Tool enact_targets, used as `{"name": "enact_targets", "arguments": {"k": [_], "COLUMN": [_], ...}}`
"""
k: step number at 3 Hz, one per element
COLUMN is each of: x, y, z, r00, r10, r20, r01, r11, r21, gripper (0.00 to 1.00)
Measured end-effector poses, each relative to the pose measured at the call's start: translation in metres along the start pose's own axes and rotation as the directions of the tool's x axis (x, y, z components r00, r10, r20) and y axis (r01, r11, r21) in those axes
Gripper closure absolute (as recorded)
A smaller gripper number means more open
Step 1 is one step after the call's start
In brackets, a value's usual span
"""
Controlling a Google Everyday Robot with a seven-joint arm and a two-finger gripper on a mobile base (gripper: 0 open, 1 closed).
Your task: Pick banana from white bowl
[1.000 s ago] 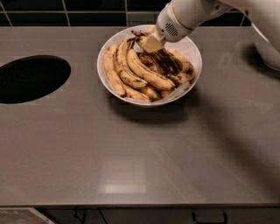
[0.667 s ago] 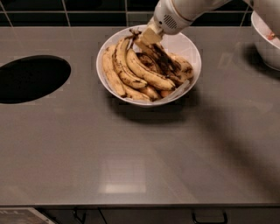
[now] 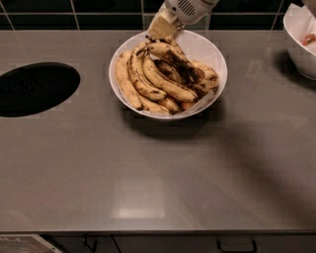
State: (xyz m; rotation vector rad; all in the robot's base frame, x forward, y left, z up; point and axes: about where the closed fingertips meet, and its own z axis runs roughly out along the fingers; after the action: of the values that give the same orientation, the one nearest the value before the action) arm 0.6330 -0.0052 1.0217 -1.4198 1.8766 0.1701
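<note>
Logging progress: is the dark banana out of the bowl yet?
In: the banana lies atop the others inside the bowl, pincer at the stems by the far rim.

Your robot's hand [image 3: 162,28] is a tan, wedge-shaped tip at the top of view, below a rounded white wrist housing [image 3: 186,7] with dark vent slots
</note>
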Motion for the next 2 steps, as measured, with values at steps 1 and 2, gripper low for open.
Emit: {"name": "enact_targets", "arguments": {"k": [1,2], "x": [-0.0001,0.0], "y": [0.0001,0.0002], "z": [0.0,0.0001], "r00": [1.0,1.0], "r10": [0.0,0.0], "r20": [0.0,-0.001], "r01": [0.0,0.0], "r11": [1.0,1.0], "r21": [0.0,0.0], "gripper": [0.81,0.58]}}
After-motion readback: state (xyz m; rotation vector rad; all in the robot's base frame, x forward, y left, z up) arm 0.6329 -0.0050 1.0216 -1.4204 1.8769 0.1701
